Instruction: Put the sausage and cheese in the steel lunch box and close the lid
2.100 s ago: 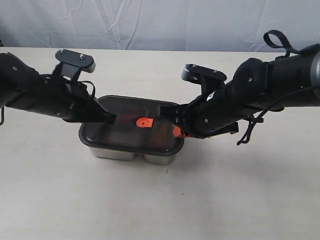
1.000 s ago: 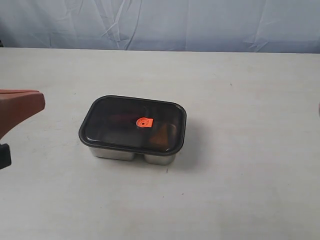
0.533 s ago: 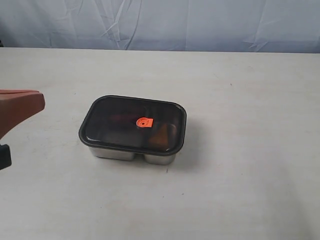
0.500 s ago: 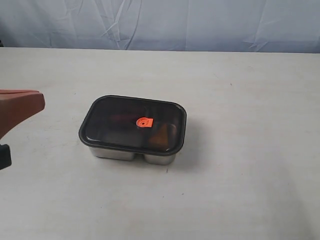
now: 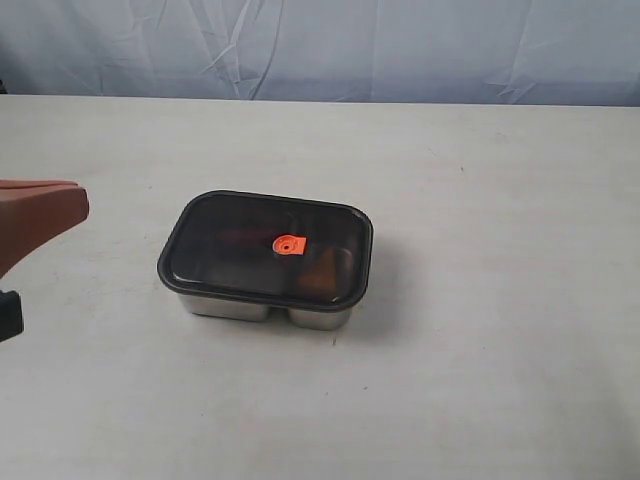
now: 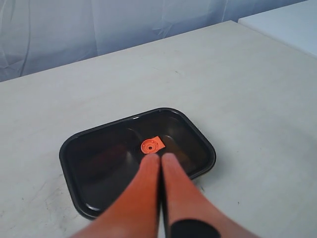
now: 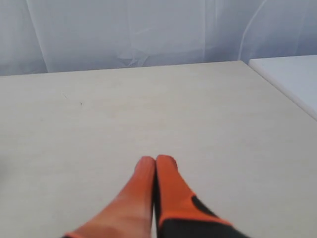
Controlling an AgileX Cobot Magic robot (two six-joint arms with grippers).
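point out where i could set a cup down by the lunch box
Bare table right of the steel lunch box, also in front and behind it up to the backdrop. Tighter on its left, toward the left claw.

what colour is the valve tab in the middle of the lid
Orange; the valve tab stands out against the dark lid, clearest in the left wrist view.
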